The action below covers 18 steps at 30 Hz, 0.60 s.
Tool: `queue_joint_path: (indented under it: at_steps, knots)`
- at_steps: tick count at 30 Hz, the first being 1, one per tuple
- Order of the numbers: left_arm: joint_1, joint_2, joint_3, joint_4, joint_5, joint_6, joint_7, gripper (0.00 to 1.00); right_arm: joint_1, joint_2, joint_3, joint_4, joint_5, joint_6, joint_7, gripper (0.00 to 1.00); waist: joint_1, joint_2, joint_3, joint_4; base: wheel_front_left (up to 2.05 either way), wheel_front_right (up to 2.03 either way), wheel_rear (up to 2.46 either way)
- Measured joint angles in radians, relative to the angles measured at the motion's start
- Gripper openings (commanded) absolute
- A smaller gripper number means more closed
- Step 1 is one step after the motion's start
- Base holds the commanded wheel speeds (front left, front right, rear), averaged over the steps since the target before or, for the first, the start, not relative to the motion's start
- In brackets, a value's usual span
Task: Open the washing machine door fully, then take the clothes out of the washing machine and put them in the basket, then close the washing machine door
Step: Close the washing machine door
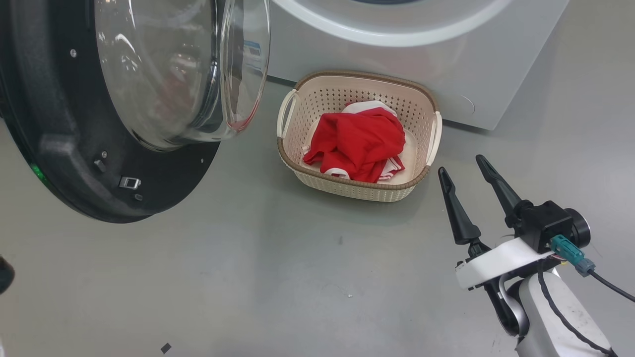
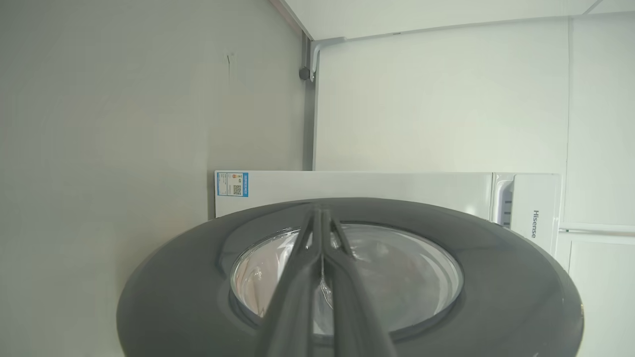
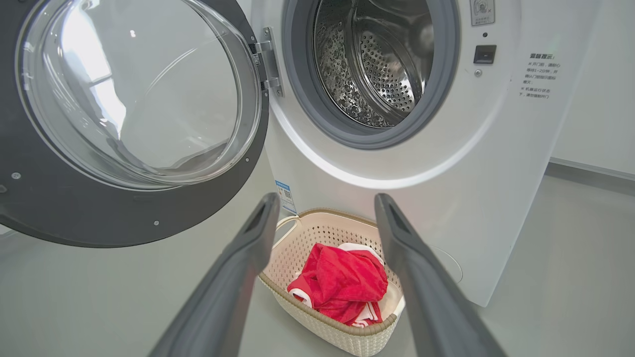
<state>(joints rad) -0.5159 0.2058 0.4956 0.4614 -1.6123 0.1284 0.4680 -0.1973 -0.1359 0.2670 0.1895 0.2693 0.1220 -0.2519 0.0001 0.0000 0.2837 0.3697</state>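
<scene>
Clothes (image 1: 359,144): in basket (image 1: 347,191). Washing machine door (image 1: 59,124): open; I'd push outer face steadily, left gripper (image 2: 321,218) pressed together. Right gripper (image 1: 461,166): spread, empty.

"Hisense" logo, washing machine (image 2: 377,187) drawer (image 2: 538,198) front; other txt illegible

Laundry room, white washing machine (image 3: 496,148), grey floor (image 1: 297,272)

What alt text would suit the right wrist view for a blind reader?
Red clothes lie in a cream basket before a washing machine, its door swung open and drum looking empty. The open right gripper points toward the basket.
</scene>
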Motion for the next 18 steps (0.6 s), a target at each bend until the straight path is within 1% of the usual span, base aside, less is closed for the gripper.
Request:
queue_joint_path:
  at_steps: [5, 8, 10, 18]
  knots:
    - [-0.002, 0.003, -0.03, 0.053, -0.004, 0.0, 0.051, 0.0, 0.0, 0.003, 0.003, 0.001, 0.0, 0.0, 0.0, 1.0, 0.0, 0.0, -0.002, -0.004, 0.0, 0.0, 0.0]
    - [-0.002, 0.003, -0.051, 0.058, -0.011, 0.0, 0.088, 0.0, 0.0, 0.004, 0.003, 0.002, 0.0, 0.0, 0.0, 1.0, 0.0, 0.0, -0.004, -0.008, 0.0, 0.0, 0.0]
    - [-0.003, 0.003, -0.062, 0.069, -0.038, 0.0, 0.12, 0.0, 0.0, 0.006, 0.003, 0.002, 0.0, 0.0, 0.0, 1.0, 0.0, 0.0, -0.005, -0.011, 0.0, 0.0, 0.0]
    - [-0.018, 0.005, -0.081, 0.068, -0.062, 0.0, 0.188, 0.0, -0.001, 0.008, -0.001, 0.002, 0.0, 0.0, 0.0, 1.0, 0.0, 0.0, -0.002, -0.02, 0.0, 0.0, 0.0]
